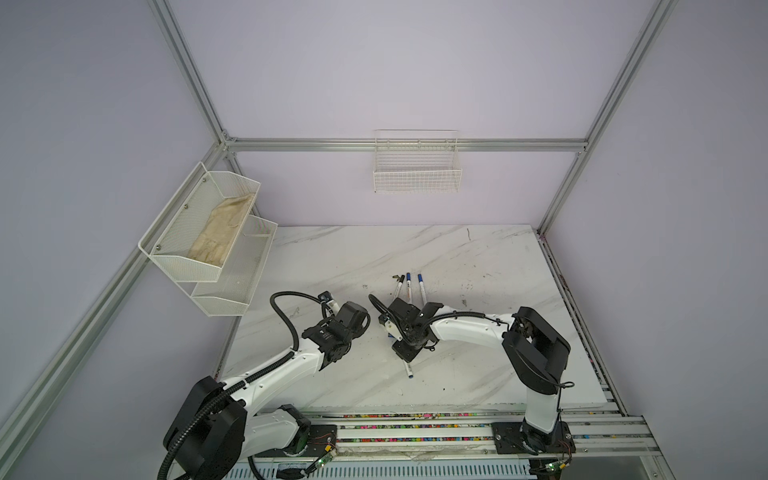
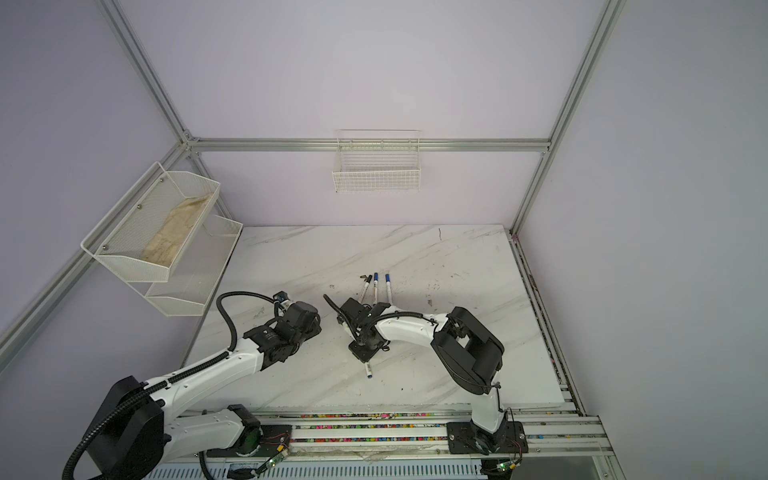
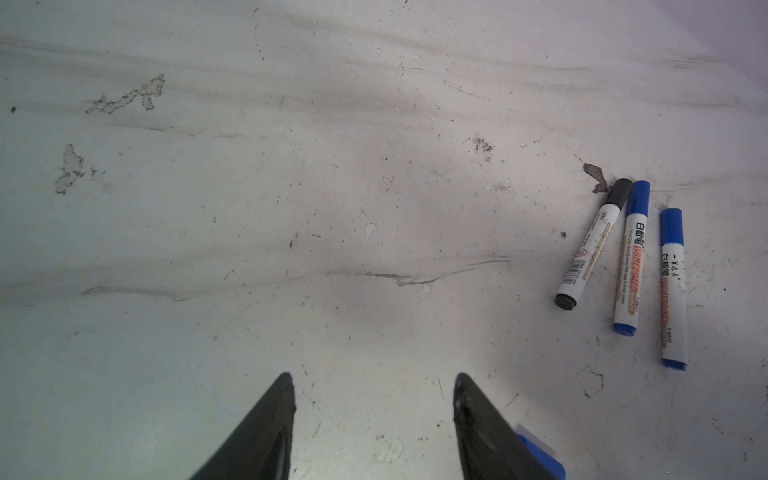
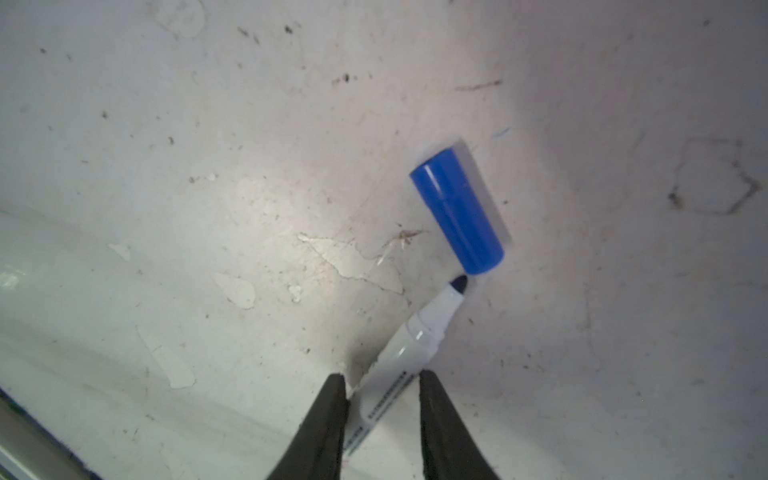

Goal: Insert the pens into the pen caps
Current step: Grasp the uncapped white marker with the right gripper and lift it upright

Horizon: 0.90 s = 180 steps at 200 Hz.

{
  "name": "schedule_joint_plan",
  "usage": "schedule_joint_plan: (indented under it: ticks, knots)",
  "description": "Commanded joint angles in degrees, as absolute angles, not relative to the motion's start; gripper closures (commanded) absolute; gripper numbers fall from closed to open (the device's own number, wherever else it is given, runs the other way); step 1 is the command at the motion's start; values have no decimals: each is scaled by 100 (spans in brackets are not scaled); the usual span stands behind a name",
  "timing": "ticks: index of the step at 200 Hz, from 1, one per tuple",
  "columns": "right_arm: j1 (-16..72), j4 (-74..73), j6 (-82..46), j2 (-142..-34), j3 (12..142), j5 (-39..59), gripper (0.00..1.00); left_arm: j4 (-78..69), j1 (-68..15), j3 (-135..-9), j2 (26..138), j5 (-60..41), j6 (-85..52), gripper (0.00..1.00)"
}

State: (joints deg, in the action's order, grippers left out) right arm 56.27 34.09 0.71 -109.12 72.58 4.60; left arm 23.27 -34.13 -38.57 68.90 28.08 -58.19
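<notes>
Astride uncapped pen (image 4: 419,332), right end effector (image 4: 381,376), part-open

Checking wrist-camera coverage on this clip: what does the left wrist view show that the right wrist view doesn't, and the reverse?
Only the left wrist view: three capped pens lying side by side, one black-capped pen and two blue-capped pens, plus the left gripper, open and empty.

Only the right wrist view: an uncapped pen lying between the fingers of the right gripper. Its tip points at a loose blue cap just ahead and is not inserted. Whether the pen is clamped is unclear.

Both: the scuffed marble table.
</notes>
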Motion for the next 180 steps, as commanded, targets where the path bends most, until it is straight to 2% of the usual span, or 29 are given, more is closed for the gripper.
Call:
schedule_joint_plan:
  ticks: [1,46,69,100,127,151,180]
  knots:
    - [5796,3740,151,-11009,7100,106,74,2408,-3406,-4133,6745,2824,-5955,40]
    - [5818,3766,37,-10886,6970,105,95,2417,-3436,-4181,6739,2742,-5867,40]
    - [5783,3677,0,-10492,6827,110,100,2345,-3449,-4207,6757,2660,-5758,39]
    - [5169,3262,-138,-9729,6984,474,100,2051,-3450,-4281,6837,2361,-5418,39]
    - [4326,2239,-365,-9189,7009,1466,100,1416,-3450,-4241,6809,1850,-4938,39]
    - [3789,1454,-531,-9150,7099,2378,100,150,-3451,-3898,6572,955,-4323,40]
    - [3418,802,-814,-9392,7235,3505,100,-1590,-3445,-3500,6368,-754,-3647,41]
